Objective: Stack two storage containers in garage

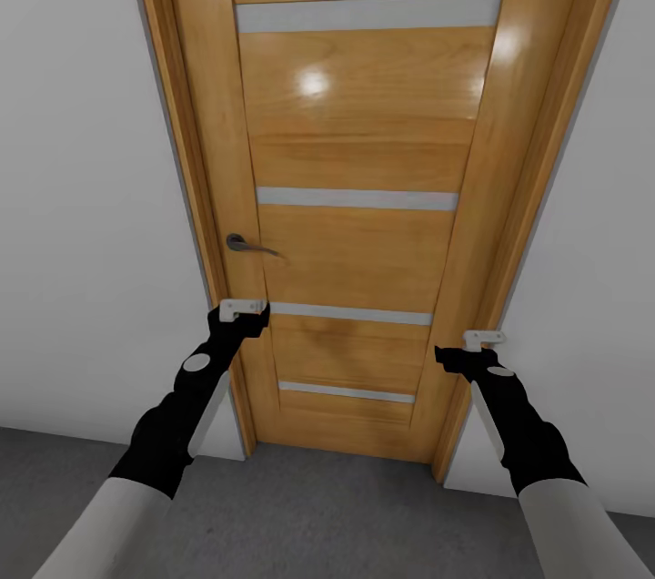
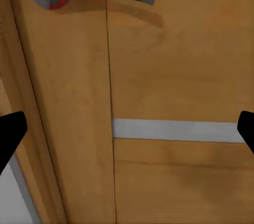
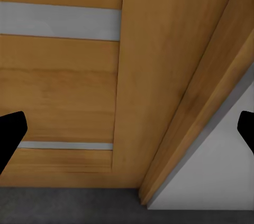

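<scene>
Floor [image 1: 300, 515]: dark grey, mottled, running up to plain white walls [image 1: 82, 197]. Wooden panel door [image 1: 364, 197]: glossy honey-brown, shut in its frame, crossed by pale grey horizontal strips; grey lever handle [image 1: 247, 244] on its left stile. Left gripper [image 1: 244, 310]: raised just below the handle, close to the door, fingers apart and empty. Right gripper [image 1: 473, 344]: raised near the door frame's right edge, fingers apart and empty. Both arms black-sleeved, reaching forward.
</scene>
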### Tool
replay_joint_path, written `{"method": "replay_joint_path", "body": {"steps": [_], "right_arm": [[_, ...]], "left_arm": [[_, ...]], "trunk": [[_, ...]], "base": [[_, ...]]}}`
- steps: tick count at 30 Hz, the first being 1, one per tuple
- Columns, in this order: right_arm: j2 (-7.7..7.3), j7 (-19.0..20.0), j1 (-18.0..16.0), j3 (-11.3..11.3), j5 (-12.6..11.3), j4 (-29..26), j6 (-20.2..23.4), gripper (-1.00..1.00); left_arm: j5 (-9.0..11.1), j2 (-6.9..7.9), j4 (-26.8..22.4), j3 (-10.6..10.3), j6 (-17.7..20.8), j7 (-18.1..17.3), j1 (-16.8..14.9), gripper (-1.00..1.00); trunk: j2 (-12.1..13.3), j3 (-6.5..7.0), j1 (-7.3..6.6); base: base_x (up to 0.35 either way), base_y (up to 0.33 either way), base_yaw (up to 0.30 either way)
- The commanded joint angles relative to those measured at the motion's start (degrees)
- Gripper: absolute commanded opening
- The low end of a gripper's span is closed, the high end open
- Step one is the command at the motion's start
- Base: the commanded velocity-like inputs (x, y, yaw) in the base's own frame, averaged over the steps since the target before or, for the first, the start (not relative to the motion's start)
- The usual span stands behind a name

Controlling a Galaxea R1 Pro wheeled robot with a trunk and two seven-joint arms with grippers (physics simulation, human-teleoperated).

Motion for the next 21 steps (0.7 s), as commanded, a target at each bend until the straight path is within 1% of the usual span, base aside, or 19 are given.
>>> {"method": "replay_joint_path", "body": {"steps": [1, 6, 13, 18, 21], "right_arm": [[-0.01, -0.07, -0.03, 0.03, 0.21, -0.08, 0.34, 1.00], [-0.01, -0.07, 0.02, 0.03, 0.17, -0.07, 0.29, 1.00], [-0.01, -0.07, 0.05, 0.05, 0.16, -0.02, 0.27, 1.00], [0.01, -0.07, 0.04, 0.13, 0.24, -0.06, 0.27, 1.00], [0.00, -0.07, -0.06, 0.69, 0.29, -0.16, 0.29, 1.00]], "left_arm": [[0.47, 0.04, -0.08, -0.11, 0.26, 0.45, -0.03, 1.00], [0.53, 0.12, -0.05, -0.23, 0.24, 0.08, -0.02, 1.00], [0.55, 0.25, 0.04, -0.39, -0.04, -0.29, -0.01, 1.00], [0.45, 0.27, 0.15, -0.39, -0.16, -0.24, -0.01, 1.00], [0.39, 0.27, 0.28, -0.40, -0.18, -0.26, -0.01, 1.00]], "trunk": [[-0.05, -0.07, 0.00], [-0.05, -0.07, 0.00], [-0.05, -0.38, 0.00], [-0.05, -0.79, 0.00], [-0.05, -0.96, 0.00]], "base": [[0.000, 0.000, 0.000], [0.039, -0.010, 0.000], [0.180, -0.043, 0.000], [0.050, -0.011, 0.000], [0.017, -0.004, 0.000]]}}
